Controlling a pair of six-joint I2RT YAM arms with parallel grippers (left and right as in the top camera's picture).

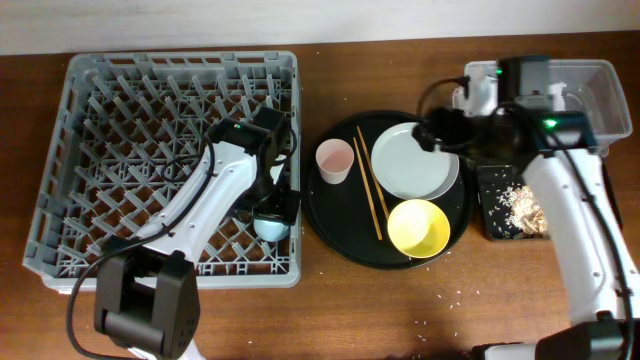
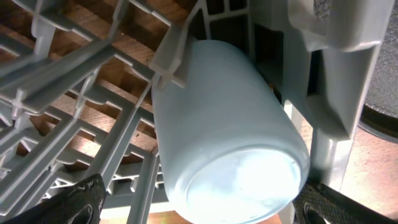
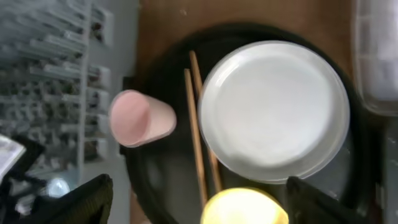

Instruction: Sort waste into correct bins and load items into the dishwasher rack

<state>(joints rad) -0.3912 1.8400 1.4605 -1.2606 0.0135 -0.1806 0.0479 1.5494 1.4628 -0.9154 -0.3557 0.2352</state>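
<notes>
Firstly, dishwasher rack (image 1: 180, 60): grey pegged crate to the left of the round black tray (image 1: 330, 215), close beside it.
Round black tray: mid-table landmark; it carries the plate, the bowl, the pink cup and the chopsticks.
Clear tub (image 1: 605, 95): beyond the tray's far right side, very close to it.
Black rectangular tray (image 1: 492, 195): just off the round tray's right edge, on the near side of the tub.
White plate (image 1: 415, 165): on the round tray, far right part; the wrist view shows it upright and bare (image 3: 273, 112).
Yellow bowl (image 1: 418, 227): on the tray, near right part, just beside the plate.
Left gripper (image 1: 276, 212): left of the tray, down inside the rack; its jaws stand spread either side of the light-blue cup, with a gap showing at one pad.
Right gripper (image 1: 440, 135): above the tray's far right edge, over the plate rim, jaws spread wide and holding nothing.
Pink cup (image 1: 334, 160): on the tray's left part, standing upright.
Light-blue cup (image 1: 270, 228): left of the tray, among the rack's pegs, tilted with its base toward the wrist camera (image 2: 230, 143).
Chopsticks (image 1: 371, 195): on the tray, side by side between pink cup and plate.
Food scraps (image 1: 525, 210): beige crumbs in the black rectangular tray, right of the round tray.
</notes>
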